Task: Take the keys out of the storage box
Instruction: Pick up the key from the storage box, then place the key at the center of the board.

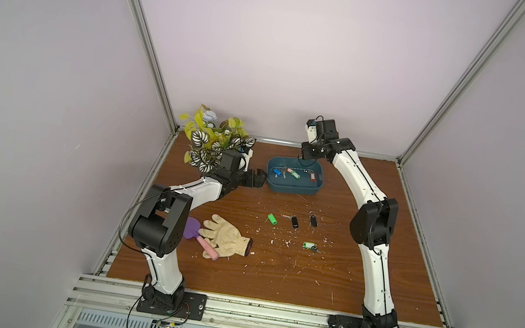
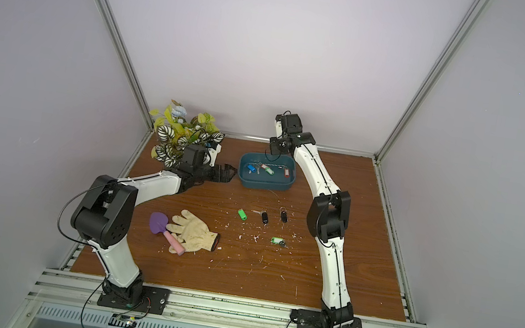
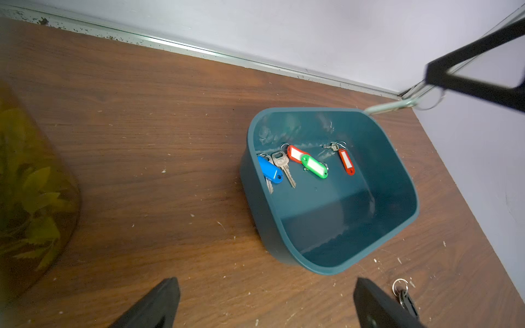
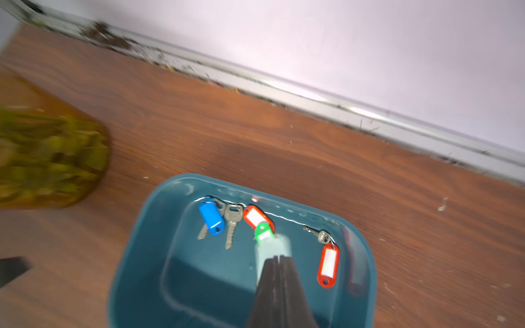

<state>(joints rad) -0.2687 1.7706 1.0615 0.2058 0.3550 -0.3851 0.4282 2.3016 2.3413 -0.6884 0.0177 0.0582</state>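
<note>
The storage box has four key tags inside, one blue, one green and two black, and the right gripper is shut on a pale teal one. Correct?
Not quite. The right wrist view shows the storage box holding a blue tag, a green tag and two red tags, not black. The right gripper is shut on the pale teal tag.

Storage box: smooth, glossy teal plastic. Keys: bright bare metal with shiny coloured plastic tags. Table: brown wood-grain surface, smooth, low sheen. Glove: rough, matt knitted cloth. Frame rails: ribbed grey metal.
</note>
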